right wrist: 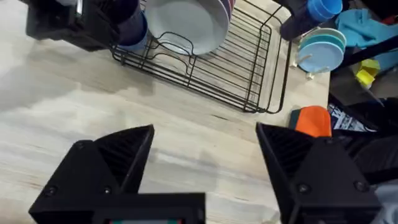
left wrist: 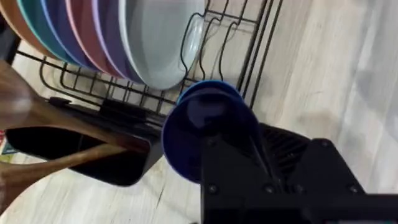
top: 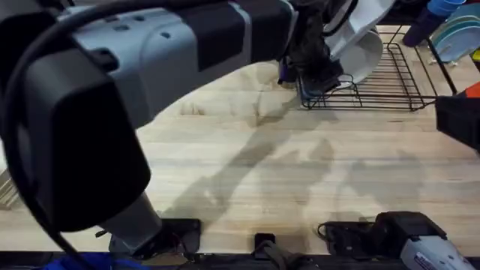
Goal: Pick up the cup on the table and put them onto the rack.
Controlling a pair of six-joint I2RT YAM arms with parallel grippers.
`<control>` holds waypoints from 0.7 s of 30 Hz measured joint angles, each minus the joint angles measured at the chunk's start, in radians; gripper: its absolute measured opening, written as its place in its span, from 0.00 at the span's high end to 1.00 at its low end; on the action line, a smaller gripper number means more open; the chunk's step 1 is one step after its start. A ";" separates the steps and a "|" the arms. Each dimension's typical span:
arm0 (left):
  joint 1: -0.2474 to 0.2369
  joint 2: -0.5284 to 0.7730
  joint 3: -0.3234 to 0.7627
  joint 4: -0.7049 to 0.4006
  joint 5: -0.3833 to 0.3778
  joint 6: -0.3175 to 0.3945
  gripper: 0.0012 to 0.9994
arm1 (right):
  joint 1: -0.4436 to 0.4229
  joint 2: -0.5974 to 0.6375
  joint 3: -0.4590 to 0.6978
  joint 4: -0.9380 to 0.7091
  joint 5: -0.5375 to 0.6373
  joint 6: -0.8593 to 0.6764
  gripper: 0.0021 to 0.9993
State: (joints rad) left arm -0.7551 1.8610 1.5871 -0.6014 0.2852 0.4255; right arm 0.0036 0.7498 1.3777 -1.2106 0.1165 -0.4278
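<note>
At rack (right wrist: 236, 68) corner, left claw (left wrist: 214, 134) grips navy cup (left wrist: 193, 134); right claw (right wrist: 205, 155) gapes.

Navy cup (left wrist: 208, 134), black wire rack (right wrist: 242, 71)

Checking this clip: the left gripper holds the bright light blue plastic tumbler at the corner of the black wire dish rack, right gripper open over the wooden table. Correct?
Not quite. The left wrist view shows the left gripper holding the dark navy blue plastic tumbler, not the light blue one, at the black wire dish rack. The right gripper is indeed open over the wooden table.
</note>
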 joint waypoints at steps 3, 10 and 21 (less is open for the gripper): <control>0.000 0.008 0.000 0.000 -0.002 0.000 0.96 | 0.000 0.000 0.000 0.000 0.000 -0.010 0.00; -0.002 0.008 0.000 -0.001 -0.002 -0.002 0.87 | 0.000 0.000 0.000 0.000 0.000 -0.026 0.00; -0.006 0.008 0.000 0.000 -0.002 -0.007 0.75 | 0.000 0.000 0.000 0.000 0.000 -0.029 0.00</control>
State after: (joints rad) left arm -0.7616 1.8693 1.5871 -0.6018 0.2836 0.4184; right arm 0.0036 0.7498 1.3777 -1.2106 0.1165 -0.4572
